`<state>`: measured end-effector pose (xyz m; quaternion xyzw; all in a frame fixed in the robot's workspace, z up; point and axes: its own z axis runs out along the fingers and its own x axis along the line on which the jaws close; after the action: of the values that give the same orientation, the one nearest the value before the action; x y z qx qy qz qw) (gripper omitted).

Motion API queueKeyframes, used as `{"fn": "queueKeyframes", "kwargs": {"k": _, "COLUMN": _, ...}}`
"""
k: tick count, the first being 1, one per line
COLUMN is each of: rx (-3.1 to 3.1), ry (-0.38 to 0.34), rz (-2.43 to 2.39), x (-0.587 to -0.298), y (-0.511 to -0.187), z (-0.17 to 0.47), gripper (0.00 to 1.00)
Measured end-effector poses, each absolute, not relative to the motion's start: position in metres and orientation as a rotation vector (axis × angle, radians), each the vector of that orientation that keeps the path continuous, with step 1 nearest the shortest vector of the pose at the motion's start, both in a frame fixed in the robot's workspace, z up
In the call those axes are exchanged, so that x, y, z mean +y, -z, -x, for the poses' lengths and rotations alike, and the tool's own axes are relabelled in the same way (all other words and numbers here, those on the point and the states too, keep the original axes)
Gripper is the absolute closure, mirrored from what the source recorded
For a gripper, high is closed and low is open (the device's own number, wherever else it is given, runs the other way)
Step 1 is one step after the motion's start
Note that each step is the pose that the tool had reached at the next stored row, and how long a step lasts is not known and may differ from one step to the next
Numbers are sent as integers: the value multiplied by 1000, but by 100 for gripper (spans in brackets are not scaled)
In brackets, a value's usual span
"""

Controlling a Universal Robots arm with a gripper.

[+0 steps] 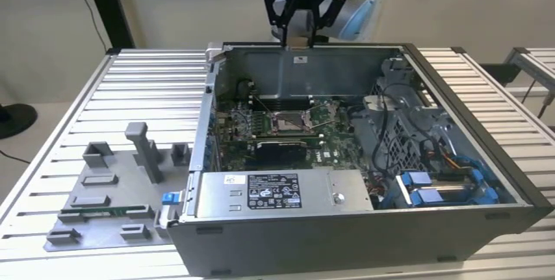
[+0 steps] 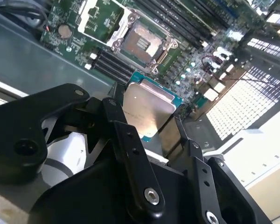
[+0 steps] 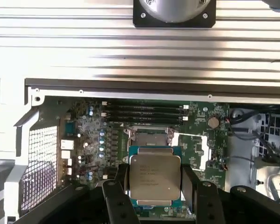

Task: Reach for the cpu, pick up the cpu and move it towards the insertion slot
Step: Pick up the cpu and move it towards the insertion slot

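Note:
My gripper (image 1: 297,41) hangs high above the far wall of the open computer case, shut on the cpu (image 1: 297,38). In both wrist views the cpu (image 2: 147,109) (image 3: 155,179) is a flat square chip with a silvery top and a green rim, clamped on two opposite edges by the black fingers (image 2: 115,116) (image 3: 120,183). The insertion slot (image 1: 289,121) is a silver-framed square socket with a brownish centre on the green board deep in the case. It lies below and beyond the held cpu, its frame open (image 2: 142,43) (image 3: 151,139).
The grey computer case (image 1: 485,163) stands on a slatted metal table (image 1: 130,91). Inside are a power supply (image 1: 273,192), cables and blue drive clips (image 1: 433,189). A grey fixture tray (image 1: 104,195) with a green memory stick (image 1: 104,213) lies at the exterior view's left.

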<state>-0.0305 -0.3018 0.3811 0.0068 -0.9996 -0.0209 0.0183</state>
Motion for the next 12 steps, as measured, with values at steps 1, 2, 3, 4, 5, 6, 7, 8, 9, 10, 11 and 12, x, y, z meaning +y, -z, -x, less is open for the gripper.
{"fn": "queueKeyframes", "kwargs": {"k": 1, "rx": -3105, "ry": 64, "rz": -21, "x": -300, "y": -381, "z": 31, "gripper": 100}}
{"fn": "queueKeyframes", "kwargs": {"k": 2, "rx": -3107, "ry": 64, "rz": -21, "x": -299, "y": -381, "z": 31, "gripper": 100}}
{"fn": "queueKeyframes", "kwargs": {"k": 3, "rx": -3109, "ry": 64, "rz": -21, "x": -298, "y": -381, "z": 31, "gripper": 100}}
{"fn": "queueKeyframes", "kwargs": {"k": 4, "rx": -3112, "ry": 63, "rz": -21, "x": -298, "y": -381, "z": 31, "gripper": 100}}
{"fn": "queueKeyframes", "kwargs": {"k": 5, "rx": -3114, "ry": 64, "rz": -21, "x": -297, "y": -381, "z": 31, "gripper": 100}}
{"fn": "queueKeyframes", "kwargs": {"k": 6, "rx": -3116, "ry": 64, "rz": -21, "x": -297, "y": -381, "z": 31, "gripper": 100}}
{"fn": "queueKeyframes", "kwargs": {"k": 7, "rx": -3116, "ry": 64, "rz": -21, "x": -297, "y": -381, "z": 31, "gripper": 100}}
{"fn": "queueKeyframes", "kwargs": {"k": 8, "rx": -3116, "ry": 64, "rz": -21, "x": -297, "y": -381, "z": 31, "gripper": 100}}
{"fn": "queueKeyframes", "kwargs": {"k": 9, "rx": -3116, "ry": 64, "rz": -20, "x": -297, "y": -381, "z": 32, "gripper": 100}}
{"fn": "queueKeyframes", "kwargs": {"k": 10, "rx": -3116, "ry": 64, "rz": -18, "x": -297, "y": -381, "z": 33, "gripper": 100}}
{"fn": "queueKeyframes", "kwargs": {"k": 11, "rx": -3116, "ry": 64, "rz": -17, "x": -297, "y": -381, "z": 34, "gripper": 100}}
{"fn": "queueKeyframes", "kwargs": {"k": 12, "rx": -3116, "ry": 64, "rz": -16, "x": -297, "y": -381, "z": 35, "gripper": 100}}
